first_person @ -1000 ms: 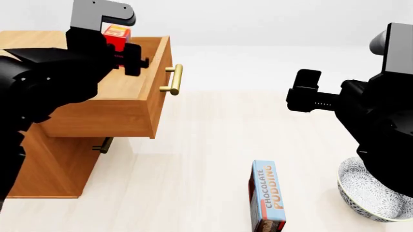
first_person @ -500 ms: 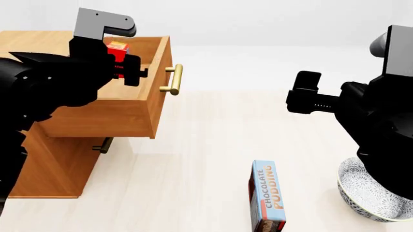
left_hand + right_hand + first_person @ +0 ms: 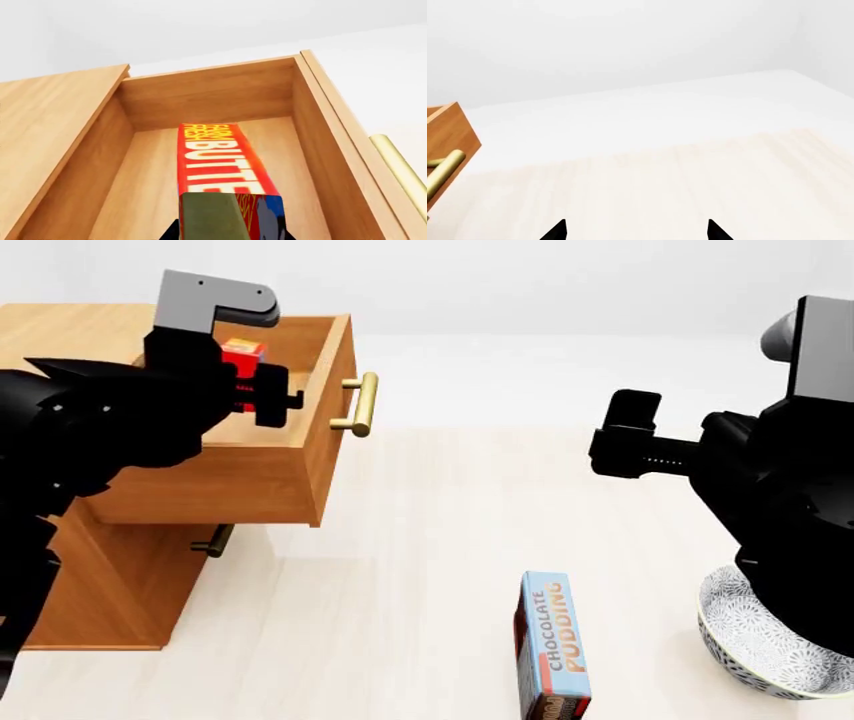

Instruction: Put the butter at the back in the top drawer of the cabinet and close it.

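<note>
Gripping the butter [image 3: 217,160], the left end effector [image 3: 254,380] hangs inside the top drawer [image 3: 287,470] walls.

A blue-and-brown "Chocolate Pudding" box [image 3: 553,650] lies on the pale wooden surface [image 3: 427,540], near the front edge of the head view. To its right, apart from it, sits a white patterned bowl [image 3: 761,640], partly hidden at its upper right.

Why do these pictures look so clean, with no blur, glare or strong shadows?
They are simulator renders. Head view: even light, all sharp, only a soft shadow under the top drawer. Left wrist view: the butter looks stretched by nearness. Right wrist view: mostly washed-out white.
</note>
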Controlling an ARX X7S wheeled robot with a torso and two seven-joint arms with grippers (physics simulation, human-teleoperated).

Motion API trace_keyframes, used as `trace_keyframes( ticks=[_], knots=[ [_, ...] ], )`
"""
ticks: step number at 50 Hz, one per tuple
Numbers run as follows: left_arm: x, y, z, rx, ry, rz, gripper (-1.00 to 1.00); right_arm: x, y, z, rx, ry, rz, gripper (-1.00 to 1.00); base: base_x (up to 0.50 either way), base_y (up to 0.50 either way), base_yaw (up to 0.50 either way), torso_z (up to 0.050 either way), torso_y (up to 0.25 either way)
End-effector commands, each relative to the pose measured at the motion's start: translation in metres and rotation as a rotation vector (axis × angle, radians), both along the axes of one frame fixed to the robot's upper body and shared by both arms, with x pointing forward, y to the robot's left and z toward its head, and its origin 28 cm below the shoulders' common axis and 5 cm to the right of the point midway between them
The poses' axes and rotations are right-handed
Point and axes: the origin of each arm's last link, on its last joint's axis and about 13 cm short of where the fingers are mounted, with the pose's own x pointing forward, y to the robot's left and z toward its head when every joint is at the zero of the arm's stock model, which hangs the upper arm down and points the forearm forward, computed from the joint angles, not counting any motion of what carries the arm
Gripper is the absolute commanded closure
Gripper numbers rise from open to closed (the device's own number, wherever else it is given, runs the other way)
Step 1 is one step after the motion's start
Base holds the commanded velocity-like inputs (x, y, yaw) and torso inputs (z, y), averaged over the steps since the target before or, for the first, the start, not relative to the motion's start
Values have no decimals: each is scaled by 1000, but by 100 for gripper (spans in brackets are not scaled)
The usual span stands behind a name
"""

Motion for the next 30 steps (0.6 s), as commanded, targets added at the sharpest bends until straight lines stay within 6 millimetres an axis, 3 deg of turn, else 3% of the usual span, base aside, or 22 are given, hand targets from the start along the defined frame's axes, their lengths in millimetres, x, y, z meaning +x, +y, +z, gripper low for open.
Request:
trace_keyframes(
  ticks=[1, 19, 20, 30],
  knots=[
    [2, 6, 9, 17, -49, 56, 100, 0, 0, 0, -2, 3, 0, -100, 0, 0, 0, 0, 0],
    [3, 9, 4, 20, -41, 73, 100, 1, 0, 0, -7, 6, 1, -100, 0, 0, 0, 1, 2],
    [4, 9, 4, 20, -41, 76, -100, 1, 0, 0, -7, 6, 1, -100, 0, 0, 0, 0, 0],
    [4, 10, 5, 17, -40, 80, -100, 0, 1, 1, -7, 5, 2, -100, 0, 0, 0, 0, 0]
  ],
)
